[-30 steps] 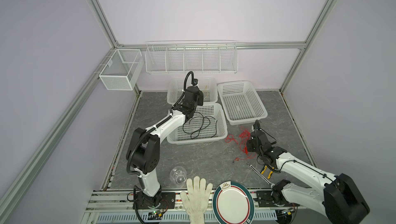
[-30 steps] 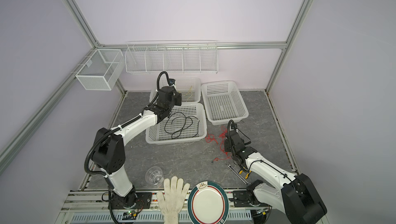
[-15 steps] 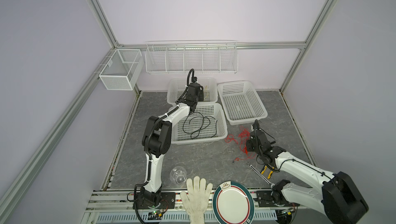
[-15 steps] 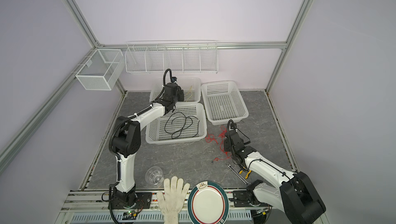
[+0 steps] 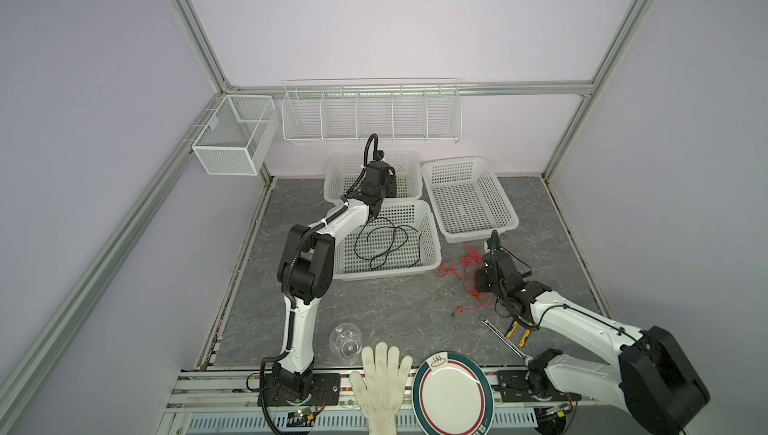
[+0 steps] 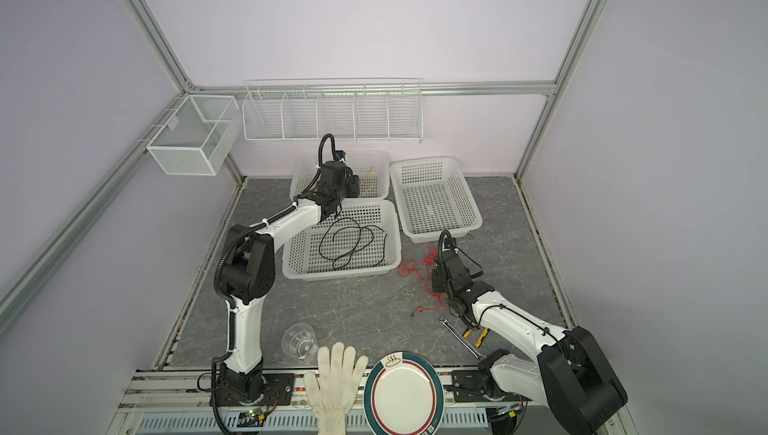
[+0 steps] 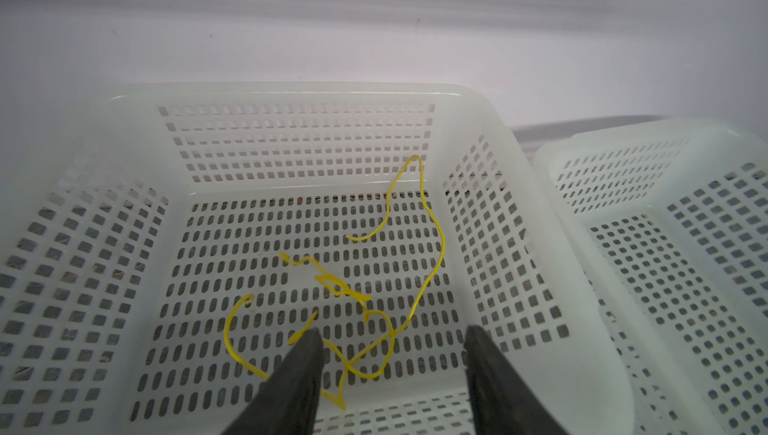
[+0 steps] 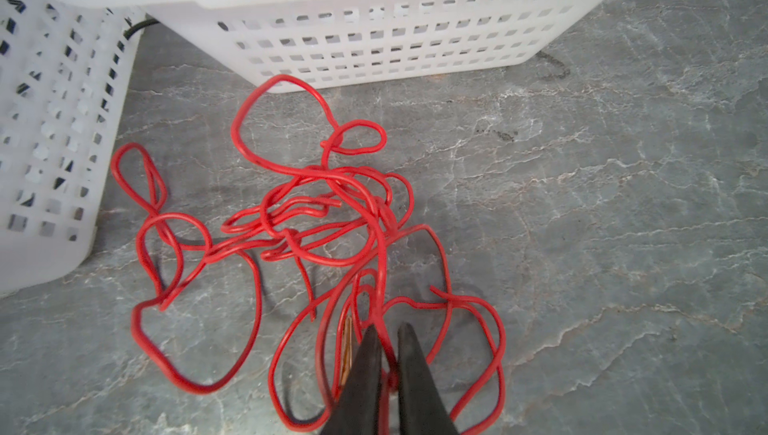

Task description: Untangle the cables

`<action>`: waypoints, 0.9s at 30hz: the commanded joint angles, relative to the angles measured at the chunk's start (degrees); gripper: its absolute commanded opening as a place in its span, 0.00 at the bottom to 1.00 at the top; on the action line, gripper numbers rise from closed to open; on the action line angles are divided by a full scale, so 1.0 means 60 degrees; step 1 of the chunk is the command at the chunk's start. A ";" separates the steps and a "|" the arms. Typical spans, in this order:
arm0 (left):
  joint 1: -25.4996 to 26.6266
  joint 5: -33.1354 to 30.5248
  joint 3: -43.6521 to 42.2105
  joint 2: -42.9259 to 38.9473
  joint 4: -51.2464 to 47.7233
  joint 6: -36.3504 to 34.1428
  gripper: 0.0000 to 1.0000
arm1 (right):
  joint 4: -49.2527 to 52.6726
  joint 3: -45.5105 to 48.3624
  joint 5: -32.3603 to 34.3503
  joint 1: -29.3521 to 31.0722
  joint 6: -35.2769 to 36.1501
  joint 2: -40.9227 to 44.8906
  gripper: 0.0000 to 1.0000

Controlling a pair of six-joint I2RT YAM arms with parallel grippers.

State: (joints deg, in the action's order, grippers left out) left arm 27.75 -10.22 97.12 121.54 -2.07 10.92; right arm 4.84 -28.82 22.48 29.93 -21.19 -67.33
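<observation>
A black cable [image 6: 347, 246] lies looped in the near white basket [image 6: 297, 273], and a red cable [image 6: 409, 267] sprawls on the grey tabletop [image 6: 353, 312] just beside that basket's right corner. The left pincer [image 6: 353, 186] hangs over the far basket [image 6: 376, 158]. The right pincer [image 6: 437, 287] sits low at the red cable's tangle.

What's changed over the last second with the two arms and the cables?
The left gripper moved back over the far basket and its jaws opened, apparently releasing the yellow cable, which lies on the basket floor. The right gripper stayed shut on the red cable on the table; the black cable stayed in the near basket.
</observation>
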 commanded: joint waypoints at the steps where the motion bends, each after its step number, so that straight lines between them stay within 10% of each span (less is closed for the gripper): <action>1: 0.0019 0.0645 -0.0435 -0.0768 -0.0018 0.0093 0.60 | -0.0074 -0.0193 -0.0070 -0.0014 -0.0071 0.0012 0.13; 8: 0.0200 0.1962 -0.1921 -0.1950 0.0543 0.0323 0.66 | 0.0125 -0.0287 -0.0206 -0.0021 -0.0141 0.0335 0.14; 16: 0.1036 0.2230 -0.3374 -0.3432 0.0659 -0.0225 0.67 | 0.1110 -0.0909 -0.0453 -0.0013 0.0412 0.0901 0.38; 27: 0.1570 0.3488 -0.5598 -0.5174 0.1747 0.0237 0.68 | 0.0178 -0.0814 -0.3338 0.0082 0.1153 0.0398 0.42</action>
State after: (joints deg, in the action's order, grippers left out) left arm 36.88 7.01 65.82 92.90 4.99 11.16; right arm 8.56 -33.45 8.27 30.06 -15.66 -62.65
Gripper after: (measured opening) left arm 0.681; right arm 0.420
